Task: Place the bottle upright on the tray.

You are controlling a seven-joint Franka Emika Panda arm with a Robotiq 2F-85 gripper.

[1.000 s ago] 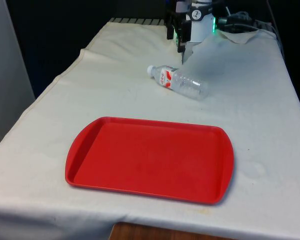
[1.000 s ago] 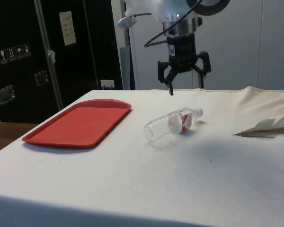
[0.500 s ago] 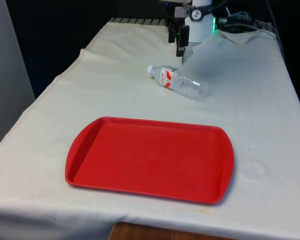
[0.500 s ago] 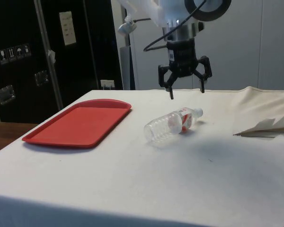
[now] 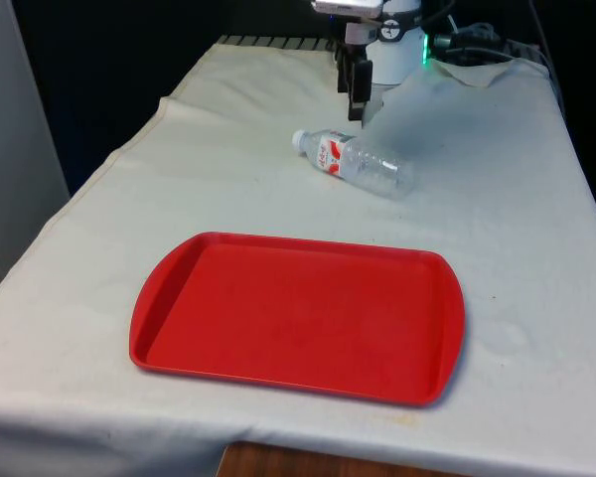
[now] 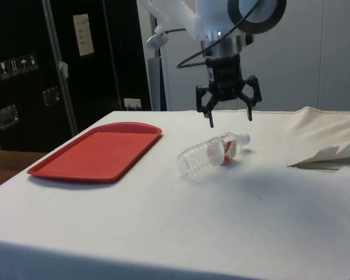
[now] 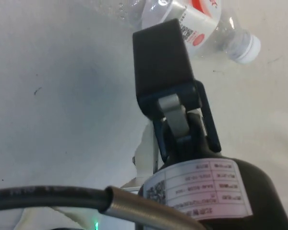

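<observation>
- A white cloth (image 5: 536, 248) covered the table, with dark cabinets (image 6: 52, 64) behind it in the side view.
- The red tray (image 5: 298, 316) lay flat on the cloth at the near end in the front view, with nothing on it.
- The bottle (image 5: 355, 164) lay on its side on the cloth, well apart from the tray, farther up the table toward the arm.
- It was clear plastic with a red-and-white label and a white cap; the cap pointed toward the front view's left.
- In the side view the bottle (image 6: 213, 153) rested to the right of the tray, cap end away from the tray.
- The gripper (image 6: 228, 119) hung above the bottle's cap end, not touching it, fingers spread wide and holding nothing.
- In the wrist view one dark finger (image 7: 161, 67) stood before the bottle (image 7: 206, 24), whose label and cap showed past it.
</observation>
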